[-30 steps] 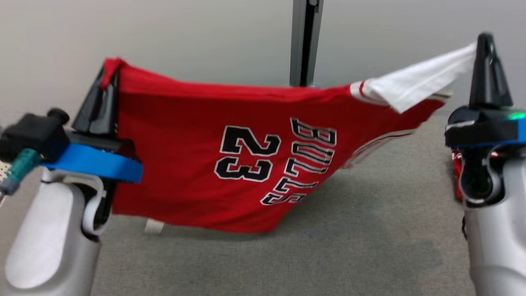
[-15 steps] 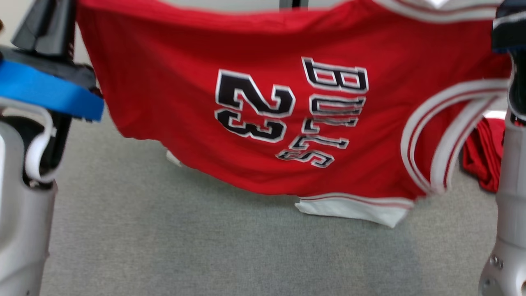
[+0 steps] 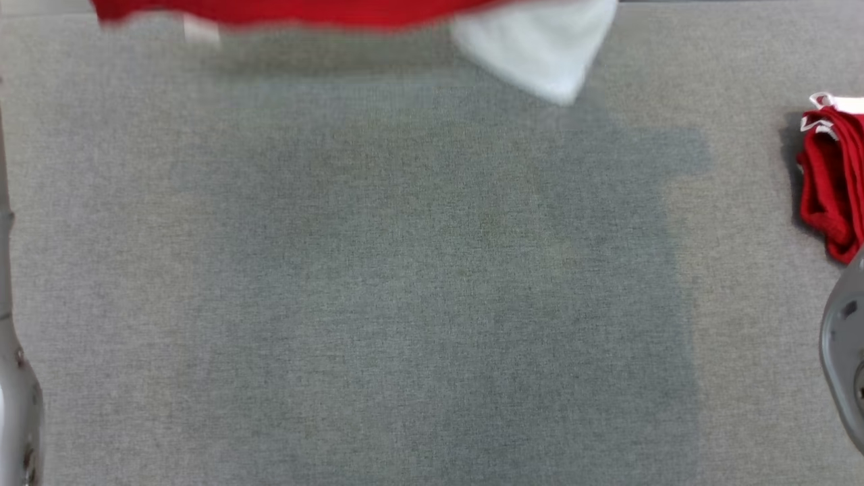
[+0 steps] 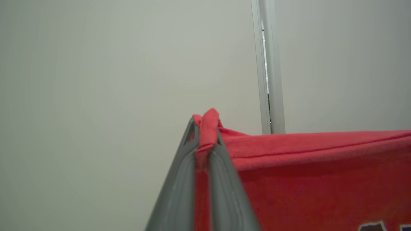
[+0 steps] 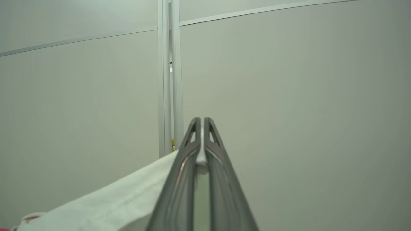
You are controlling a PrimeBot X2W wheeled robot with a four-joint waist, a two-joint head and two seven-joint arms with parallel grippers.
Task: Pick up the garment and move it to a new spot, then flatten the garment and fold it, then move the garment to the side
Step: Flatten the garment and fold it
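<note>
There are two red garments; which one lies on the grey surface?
The crumpled red garment at the head view's right edge. The jersey hangs lifted, pinched by the left tool and right tool.

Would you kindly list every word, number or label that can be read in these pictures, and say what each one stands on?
Nothing can be read in full.
On the red garment, left wrist view: only the tops of dark, white-edged characters at the bottom edge, cut off, unreadable.
On the small white tab at its hem, head view: blurred, unreadable.
On the red cloth pile at the right: no lettering to be seen.
</note>
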